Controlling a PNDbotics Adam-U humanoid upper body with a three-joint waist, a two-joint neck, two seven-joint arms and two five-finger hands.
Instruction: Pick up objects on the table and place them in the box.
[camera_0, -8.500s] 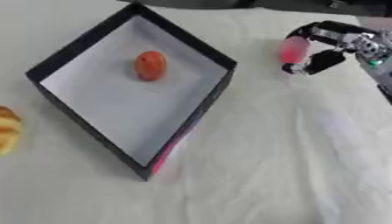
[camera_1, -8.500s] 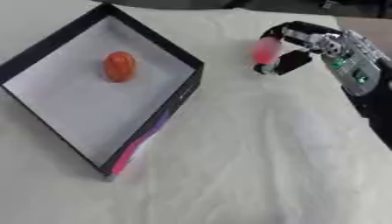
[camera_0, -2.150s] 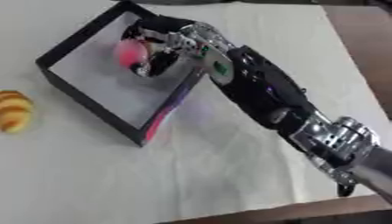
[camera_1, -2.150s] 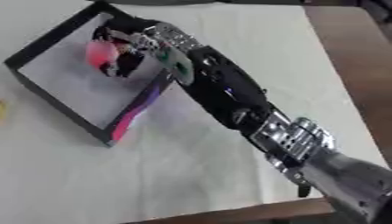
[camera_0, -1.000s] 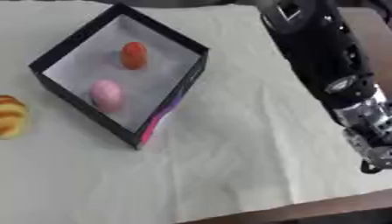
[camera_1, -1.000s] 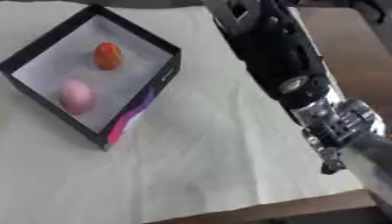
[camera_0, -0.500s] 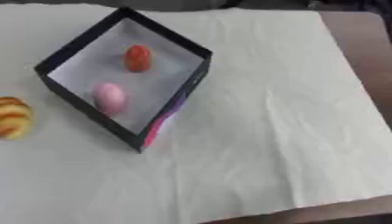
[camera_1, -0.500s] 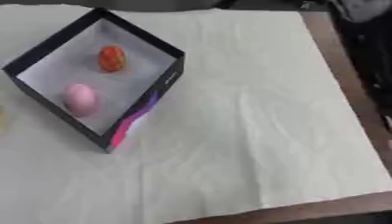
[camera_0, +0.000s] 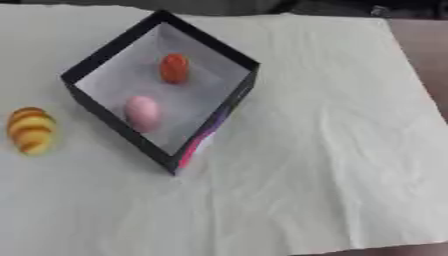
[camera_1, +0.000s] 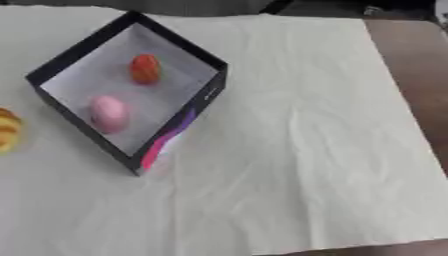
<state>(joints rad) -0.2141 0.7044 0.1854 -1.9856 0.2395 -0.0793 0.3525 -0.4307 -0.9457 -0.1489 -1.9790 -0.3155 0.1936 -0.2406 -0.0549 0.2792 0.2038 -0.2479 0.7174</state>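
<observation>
Neither hand was in either view, so I couldn't tell their state; nothing was being held over the worktop (camera_0: 332, 150).

The box (camera_0: 229, 51) sat upper left of frame, turned corner-on like a diamond, w/ two things already inside: an orange item (camera_0: 174, 68) toward the far wall and a pink item (camera_0: 141, 113) nearer the front corner, apart from each other. One thing was left out: a yellow-and-orange striped piece, prob. a toy bun (camera_0: 30, 129), at the left edge of frame, just outside the box's left wall, not touching it.

Judging by that, the step in hand was fetching the bun. It lay on the left side, so the left hand looked the natural one. Best approach: from above or from the outer side, fingers spread wide enough to straddle it, keeping clear of the box wall so the box doesn't get shoved. Then lift above the rim before crossing, and release over bare floor between the two items.
</observation>
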